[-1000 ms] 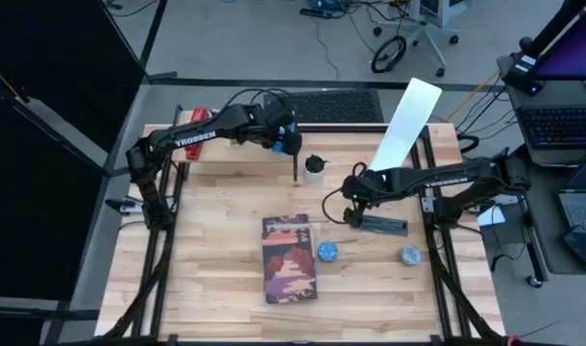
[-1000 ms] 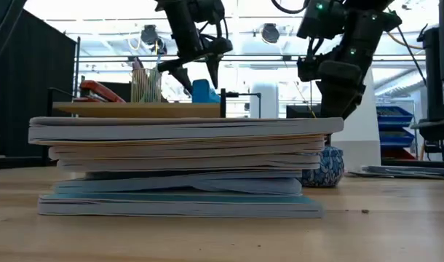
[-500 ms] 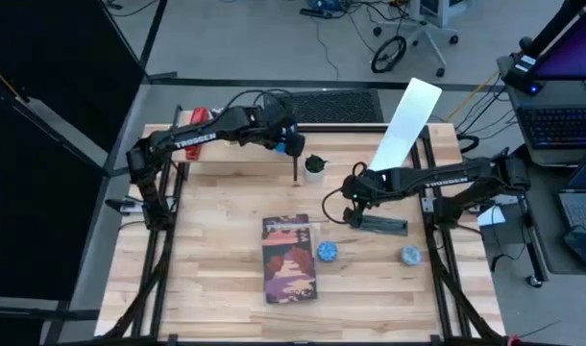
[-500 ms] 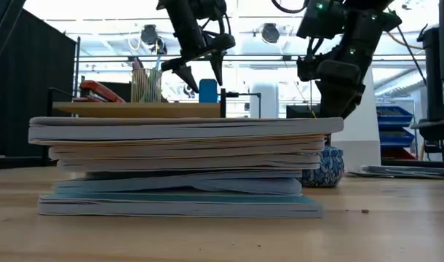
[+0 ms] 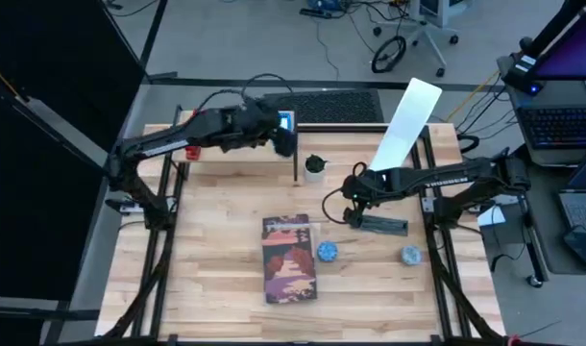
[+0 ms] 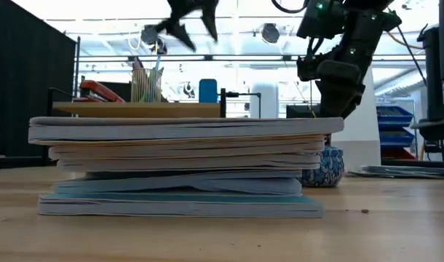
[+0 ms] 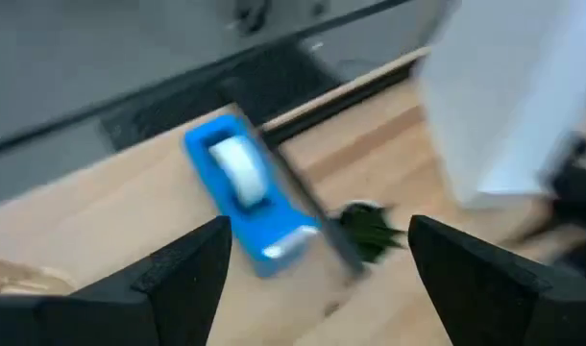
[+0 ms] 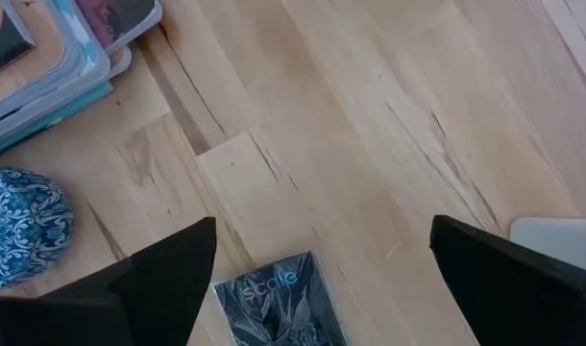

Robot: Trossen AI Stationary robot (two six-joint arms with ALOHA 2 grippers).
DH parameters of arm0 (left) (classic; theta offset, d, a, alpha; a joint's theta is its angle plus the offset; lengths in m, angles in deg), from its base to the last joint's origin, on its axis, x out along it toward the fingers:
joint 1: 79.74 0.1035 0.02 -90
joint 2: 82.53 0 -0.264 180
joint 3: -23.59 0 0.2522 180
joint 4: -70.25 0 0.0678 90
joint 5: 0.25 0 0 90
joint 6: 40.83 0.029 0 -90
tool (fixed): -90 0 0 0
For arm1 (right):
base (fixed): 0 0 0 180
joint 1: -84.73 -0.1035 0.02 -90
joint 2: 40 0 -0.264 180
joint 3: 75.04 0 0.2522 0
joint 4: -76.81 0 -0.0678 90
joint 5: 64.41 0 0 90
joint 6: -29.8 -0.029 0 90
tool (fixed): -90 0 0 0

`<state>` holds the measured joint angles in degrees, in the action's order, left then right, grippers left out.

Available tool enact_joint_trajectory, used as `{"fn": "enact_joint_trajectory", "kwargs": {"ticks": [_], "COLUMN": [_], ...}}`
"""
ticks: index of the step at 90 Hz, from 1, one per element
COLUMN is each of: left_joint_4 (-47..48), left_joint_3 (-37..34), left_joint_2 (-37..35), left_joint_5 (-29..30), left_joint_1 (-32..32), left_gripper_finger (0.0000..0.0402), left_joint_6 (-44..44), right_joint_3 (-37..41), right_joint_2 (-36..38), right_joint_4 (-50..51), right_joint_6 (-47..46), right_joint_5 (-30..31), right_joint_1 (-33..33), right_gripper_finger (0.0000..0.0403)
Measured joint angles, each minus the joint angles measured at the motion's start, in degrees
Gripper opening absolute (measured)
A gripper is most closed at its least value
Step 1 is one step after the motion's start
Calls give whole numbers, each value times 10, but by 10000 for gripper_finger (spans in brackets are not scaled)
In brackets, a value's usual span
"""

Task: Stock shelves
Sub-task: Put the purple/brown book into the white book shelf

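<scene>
The shelves are a low light-wood plank point(image 5: 235, 163) point(image 6: 135, 110) on black legs at the far left, and a white file holder point(image 5: 405, 120) point(image 7: 504, 96) at the far right. A blue tape dispenser point(image 5: 287, 121) point(image 7: 245, 192) rests by its base on the plank's right end. My left gripper point(image 5: 282, 142) point(image 6: 187, 18) point(image 7: 317, 288) hangs open above it, touching nothing. My right gripper point(image 5: 354, 213) point(image 8: 327, 279) is open over the table near a dark packet point(image 5: 382, 225) point(image 8: 279, 308). In the low view the book stack hides its fingertips.
A stack of books point(image 5: 290, 257) point(image 6: 182, 164) lies mid-table near the front. Two blue patterned balls point(image 5: 328, 252) point(image 5: 410, 256) sit to its right. A small potted plant point(image 5: 315, 168) stands beside the shelf. A pencil cup point(image 6: 145, 84) and a red stapler point(image 6: 102, 91) stand on the plank.
My left gripper has gone up from just above the blue tape dispenser and drawn slightly toward the table's left, staying open. The dispenser stays on the plank.
</scene>
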<state>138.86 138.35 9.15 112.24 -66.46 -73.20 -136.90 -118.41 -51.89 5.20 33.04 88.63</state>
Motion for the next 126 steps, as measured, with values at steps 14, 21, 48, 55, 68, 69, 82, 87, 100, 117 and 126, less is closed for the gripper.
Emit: {"fn": "enact_joint_trajectory", "kwargs": {"ticks": [14,21,48,55,68,69,82,87,100,117,126], "left_joint_4": [105,166,224,232,261,265,296,285,211,61,-65], "left_joint_3": [0,0,-1,-1,-12,-14,-64,-92,-185,-346,-424], "left_joint_2": [-14,-15,-15,-15,-16,-16,-18,-25,-52,-110,-142], "left_joint_5": [-18,-29,-78,-80,-79,-79,-80,-79,-97,-111,-131], "left_joint_1": [-33,-56,-167,-197,-242,-245,-281,-293,-307,-306,-306], "left_gripper_finger": [302,302,302,302,302,302,302,302,302,302,302], "left_joint_6": [-101,-137,-197,-197,-198,-199,-214,-218,-215,-235,-259], "right_joint_3": [0,0,0,0,0,0,0,0,0,0,-7], "right_joint_2": [0,0,0,0,0,0,0,0,0,-24,-49], "right_joint_4": [-1,-1,-57,-80,-131,-137,-205,-214,-214,-235,-237], "right_joint_6": [-1,-7,-53,-80,-149,-155,-237,-270,-359,-449,-477], "right_joint_5": [0,0,-55,-74,-78,-78,-78,-76,-74,-52,-43], "right_joint_1": [0,0,-3,-5,-23,-26,-59,-71,-100,-142,-159], "right_gripper_finger": [363,363,363,363,363,363,363,363,363,363,363]}}
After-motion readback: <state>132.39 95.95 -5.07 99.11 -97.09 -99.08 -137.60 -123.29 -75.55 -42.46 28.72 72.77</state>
